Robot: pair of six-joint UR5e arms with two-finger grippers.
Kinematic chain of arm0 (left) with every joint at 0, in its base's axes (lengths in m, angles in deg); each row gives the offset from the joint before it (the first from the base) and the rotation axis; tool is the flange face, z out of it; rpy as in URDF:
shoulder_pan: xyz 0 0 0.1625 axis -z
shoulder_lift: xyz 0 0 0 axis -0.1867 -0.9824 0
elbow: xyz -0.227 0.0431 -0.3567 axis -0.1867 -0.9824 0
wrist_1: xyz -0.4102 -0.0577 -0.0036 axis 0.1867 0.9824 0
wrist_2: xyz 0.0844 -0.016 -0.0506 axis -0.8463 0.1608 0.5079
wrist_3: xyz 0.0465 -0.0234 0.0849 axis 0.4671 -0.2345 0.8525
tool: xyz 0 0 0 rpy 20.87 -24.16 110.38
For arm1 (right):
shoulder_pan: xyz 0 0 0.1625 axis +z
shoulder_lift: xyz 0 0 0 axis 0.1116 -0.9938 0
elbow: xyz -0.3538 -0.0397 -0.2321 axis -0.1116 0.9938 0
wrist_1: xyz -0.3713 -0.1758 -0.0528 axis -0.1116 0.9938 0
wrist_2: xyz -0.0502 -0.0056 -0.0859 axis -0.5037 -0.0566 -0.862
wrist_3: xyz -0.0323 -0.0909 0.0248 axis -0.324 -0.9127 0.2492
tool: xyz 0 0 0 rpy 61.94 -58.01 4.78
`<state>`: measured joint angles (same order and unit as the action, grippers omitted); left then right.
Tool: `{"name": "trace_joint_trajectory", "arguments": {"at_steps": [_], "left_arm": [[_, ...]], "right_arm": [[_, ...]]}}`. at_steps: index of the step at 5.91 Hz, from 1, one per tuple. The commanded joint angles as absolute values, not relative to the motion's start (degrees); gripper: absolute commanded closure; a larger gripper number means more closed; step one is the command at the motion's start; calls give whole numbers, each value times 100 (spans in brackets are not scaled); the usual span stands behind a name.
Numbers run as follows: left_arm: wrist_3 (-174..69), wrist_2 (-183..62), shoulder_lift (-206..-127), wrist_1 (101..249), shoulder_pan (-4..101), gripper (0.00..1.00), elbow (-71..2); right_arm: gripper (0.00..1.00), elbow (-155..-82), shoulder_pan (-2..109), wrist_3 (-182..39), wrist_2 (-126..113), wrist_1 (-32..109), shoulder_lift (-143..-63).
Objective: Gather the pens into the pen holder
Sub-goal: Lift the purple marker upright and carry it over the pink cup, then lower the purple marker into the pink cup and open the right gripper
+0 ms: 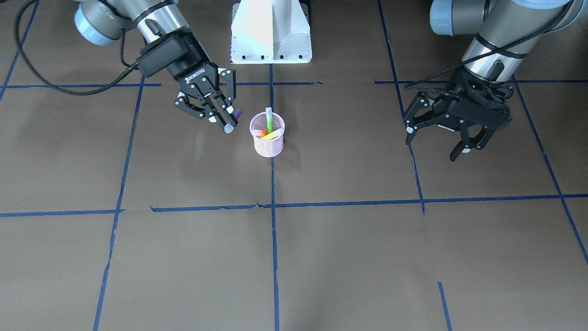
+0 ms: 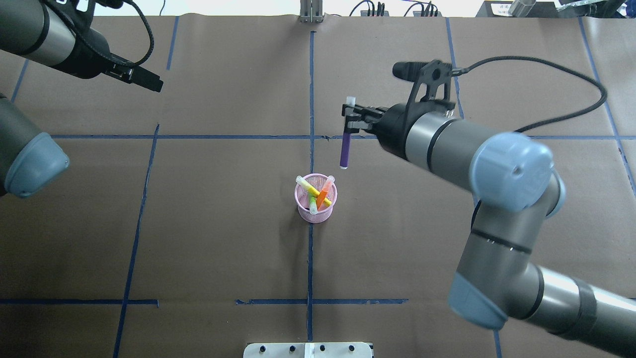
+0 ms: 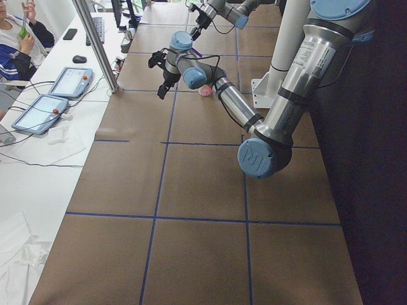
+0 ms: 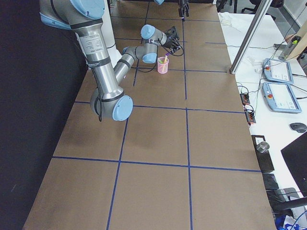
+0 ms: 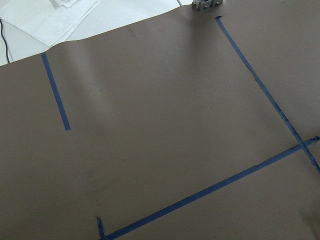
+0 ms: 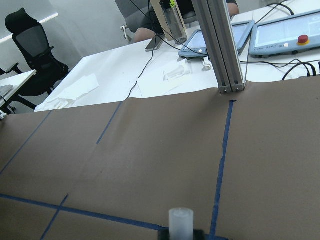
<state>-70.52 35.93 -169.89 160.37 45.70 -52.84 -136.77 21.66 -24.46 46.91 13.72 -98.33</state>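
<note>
The pink wire-mesh pen holder (image 1: 267, 138) stands near the table's centre line, also in the overhead view (image 2: 316, 209). An orange pen (image 2: 325, 194), a green pen (image 1: 269, 120) and a yellow pen (image 2: 312, 189) lean inside it. My right gripper (image 1: 223, 120) is shut on the purple pen (image 2: 345, 149), held in the air just beside the holder and apart from it. The pen's pale cap shows in the right wrist view (image 6: 180, 222). My left gripper (image 1: 436, 145) is open and empty, well off to the holder's other side.
The brown table (image 1: 321, 257) carries a grid of blue tape lines. The robot's white base (image 1: 271, 32) stands behind the holder. Tablets, cables and an aluminium post (image 4: 252, 33) lie beyond the far table edge.
</note>
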Motion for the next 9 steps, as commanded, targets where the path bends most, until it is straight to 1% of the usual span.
{"name": "trace_joint_trajectory", "arguments": {"at_steps": [1, 2, 4, 7, 8, 9], "left_arm": [[-6788, 3601, -16790, 16038, 4593, 5, -5280], [-6787, 3609, -16711, 16047, 4602, 5, -5288], [-6787, 3610, -16666, 16055, 4602, 5, -5280], [-6779, 3610, -16666, 16055, 4602, 5, -5253], [-6779, 3610, -16666, 16064, 4602, 4, -5253], [-6779, 3610, -16666, 16082, 4602, 4, -5227]], "right_arm": [[100, -13473, 1385, -2864, 3320, 1358, -9701], [100, -13132, 1181, -2866, 3139, 1349, -9579], [100, -12892, 995, -2875, 2937, 1340, -9569], [99, -12830, 749, -3164, 2874, 1340, -9586], [83, -12838, 713, -3139, 2874, 1332, -9569], [1, -12838, 713, -3086, 2847, 1323, -9516]]}}
